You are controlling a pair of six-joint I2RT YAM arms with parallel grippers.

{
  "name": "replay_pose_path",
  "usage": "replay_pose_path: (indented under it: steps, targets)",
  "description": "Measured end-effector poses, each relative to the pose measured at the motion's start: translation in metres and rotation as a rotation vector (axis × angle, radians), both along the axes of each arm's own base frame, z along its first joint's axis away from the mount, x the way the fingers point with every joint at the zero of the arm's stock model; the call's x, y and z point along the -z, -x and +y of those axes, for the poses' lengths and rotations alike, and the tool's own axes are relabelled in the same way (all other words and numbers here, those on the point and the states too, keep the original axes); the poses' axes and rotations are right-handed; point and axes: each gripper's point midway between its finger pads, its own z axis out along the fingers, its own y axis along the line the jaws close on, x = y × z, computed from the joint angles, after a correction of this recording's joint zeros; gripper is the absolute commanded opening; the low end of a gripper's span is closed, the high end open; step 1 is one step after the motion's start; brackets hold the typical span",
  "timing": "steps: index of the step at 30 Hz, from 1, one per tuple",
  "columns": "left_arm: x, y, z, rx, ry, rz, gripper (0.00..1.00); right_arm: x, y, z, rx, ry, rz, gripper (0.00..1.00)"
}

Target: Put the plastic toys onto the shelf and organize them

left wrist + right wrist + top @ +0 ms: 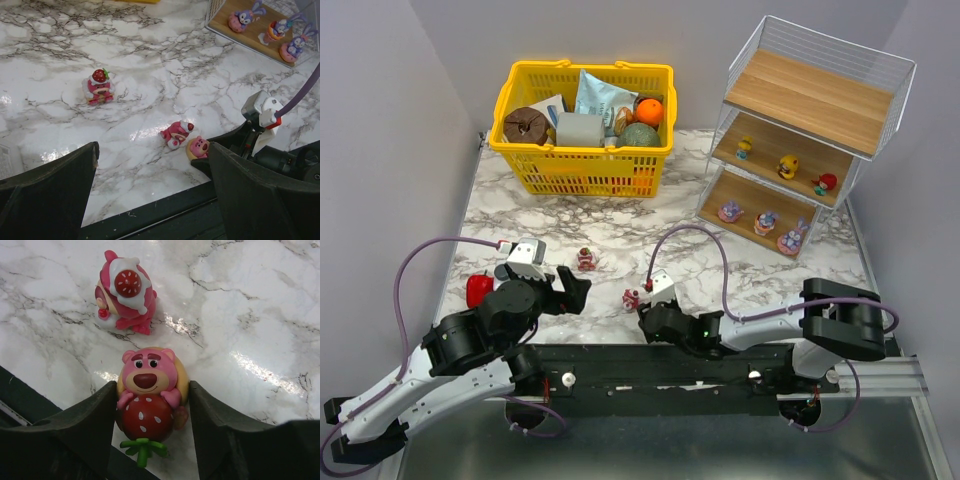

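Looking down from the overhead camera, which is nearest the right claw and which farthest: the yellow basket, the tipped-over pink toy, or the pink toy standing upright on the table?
From the right gripper, which has a pink bear between its fingers:
1. Tipped-over pink toy, just off its fingertips.
2. Upright pink toy, further back and to the left.
3. Yellow basket, far back on the left.

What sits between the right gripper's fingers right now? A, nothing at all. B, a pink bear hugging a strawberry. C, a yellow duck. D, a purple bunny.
B: the right wrist view shows the pink bear held between the right gripper and its two dark fingers.
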Motion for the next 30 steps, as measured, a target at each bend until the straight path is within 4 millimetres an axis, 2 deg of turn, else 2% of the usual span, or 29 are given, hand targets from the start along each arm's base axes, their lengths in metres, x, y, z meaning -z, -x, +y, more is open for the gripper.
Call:
replay_pose_path:
  steps: [3,8,11,14,17,19,22,25,28,30]
  targets:
    - [0.0,0.0,0.0,0.0,0.0,0.0,0.99,-0.001,-0.001,0.002,0.013,0.008,-0.004,0.28]
    - [0.0,0.0,0.0,0.0,0.0,0.0,0.99,-0.005,-0.002,-0.01,0.054,0.069,0.002,0.22]
    - [0.0,0.0,0.0,0.0,0.001,0.0,0.99,-0.024,-0.006,-0.03,0.097,0.153,-0.011,0.21]
    - [0.0,0.0,0.0,0.0,0.001,0.0,0.99,-0.079,-0.018,-0.037,0.152,0.133,-0.044,0.21]
    - [0.0,0.0,0.0,0.0,0.002,-0.001,0.99,-0.17,-0.044,-0.048,0.232,-0.004,-0.105,0.21]
    - [-0.001,0.0,0.0,0.001,0.003,-0.001,0.99,-0.23,-0.062,-0.066,0.295,-0.099,-0.163,0.21]
    - [-0.001,0.0,-0.001,0.002,0.006,-0.003,0.99,-0.305,-0.084,-0.11,0.402,-0.185,-0.257,0.21]
    - [-0.002,0.0,-0.001,0.002,0.007,-0.004,0.99,-0.361,-0.096,-0.157,0.516,-0.197,-0.351,0.21]
    - [-0.002,0.0,-0.001,0.003,0.008,-0.004,0.99,-0.395,-0.103,-0.191,0.601,-0.17,-0.418,0.21]
    - [-0.002,0.0,-0.002,0.005,0.008,-0.003,0.99,-0.41,-0.108,-0.21,0.652,-0.139,-0.452,0.21]
